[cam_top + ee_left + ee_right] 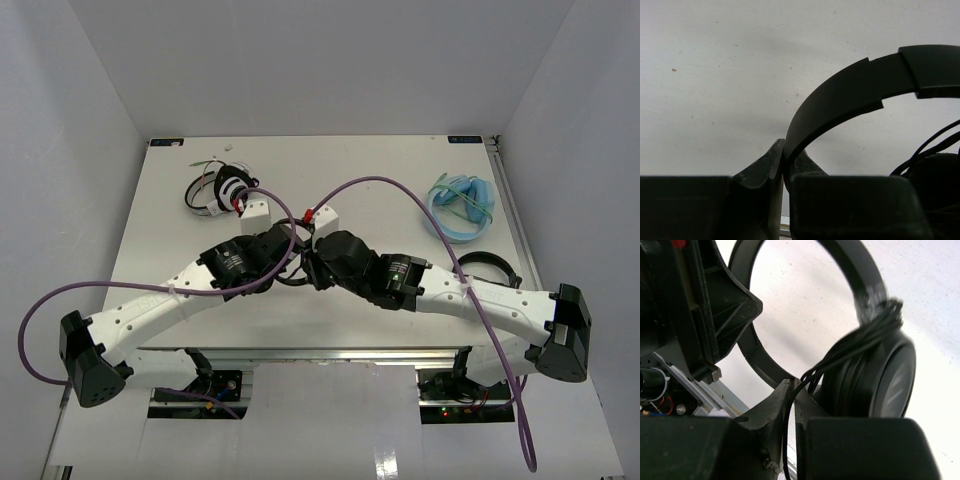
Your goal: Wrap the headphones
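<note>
The black headphones hang between my two grippers at the table's middle, mostly hidden under the wrists in the top view. My left gripper (785, 150) is shut on the thin black headband (850, 90). My right gripper (794, 387) is shut on the thin black cable (860, 340), which runs in several turns over the headband (850, 265) just above the round earcup (890, 380) with pale lettering. In the top view the left gripper (291, 246) and the right gripper (314, 264) almost touch.
A white-and-black pair with green cable (224, 190) lies at the back left. A blue pair (461, 206) lies at the back right. Another black pair (487, 266) lies partly under the right arm. The left gripper's body (715, 305) is close on the right wrist view's left.
</note>
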You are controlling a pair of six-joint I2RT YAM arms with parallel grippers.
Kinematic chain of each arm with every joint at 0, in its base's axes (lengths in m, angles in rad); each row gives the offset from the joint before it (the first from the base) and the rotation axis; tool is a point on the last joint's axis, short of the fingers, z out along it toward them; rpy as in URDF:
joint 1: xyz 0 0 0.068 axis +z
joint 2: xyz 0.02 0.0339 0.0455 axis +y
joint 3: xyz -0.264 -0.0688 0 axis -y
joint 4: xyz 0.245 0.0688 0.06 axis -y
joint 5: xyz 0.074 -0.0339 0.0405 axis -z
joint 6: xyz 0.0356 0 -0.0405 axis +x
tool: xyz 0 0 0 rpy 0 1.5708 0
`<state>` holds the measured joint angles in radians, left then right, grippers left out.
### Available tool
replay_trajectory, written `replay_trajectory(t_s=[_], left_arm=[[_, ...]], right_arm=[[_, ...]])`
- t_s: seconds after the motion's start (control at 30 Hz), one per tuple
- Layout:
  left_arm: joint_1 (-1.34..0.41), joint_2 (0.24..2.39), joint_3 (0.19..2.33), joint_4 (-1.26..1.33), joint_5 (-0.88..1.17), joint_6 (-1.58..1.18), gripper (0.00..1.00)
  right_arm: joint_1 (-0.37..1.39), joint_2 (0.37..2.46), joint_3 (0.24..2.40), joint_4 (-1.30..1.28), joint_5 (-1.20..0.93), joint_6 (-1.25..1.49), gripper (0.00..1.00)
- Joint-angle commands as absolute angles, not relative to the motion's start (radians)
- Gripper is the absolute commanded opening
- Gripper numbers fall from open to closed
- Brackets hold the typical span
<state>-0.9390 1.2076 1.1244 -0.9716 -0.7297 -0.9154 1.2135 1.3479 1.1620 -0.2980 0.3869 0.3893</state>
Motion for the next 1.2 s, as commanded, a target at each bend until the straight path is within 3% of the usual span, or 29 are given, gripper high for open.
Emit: replay_trajectory(t_s=[0.0, 0.37, 1.17], left_arm=[[-0.937, 1.149, 1.138, -0.948, -0.748, -0.963, 0.0], [-0.937, 1.128, 1.138, -0.962, -0.768, -0.985, 0.0], [-0.937, 1.098, 1.134, -0.979, -0.769, -0.986, 0.0]], right_arm=[[1.238, 1.331, 1.15, -0.32, 0.48, 0.42, 0.17], [1.273, 1.327, 1.166, -0.363, 0.567, 0.431, 0.27], [1.327, 1.269, 1.167, -0.393, 0.656, 0.417, 0.37]])
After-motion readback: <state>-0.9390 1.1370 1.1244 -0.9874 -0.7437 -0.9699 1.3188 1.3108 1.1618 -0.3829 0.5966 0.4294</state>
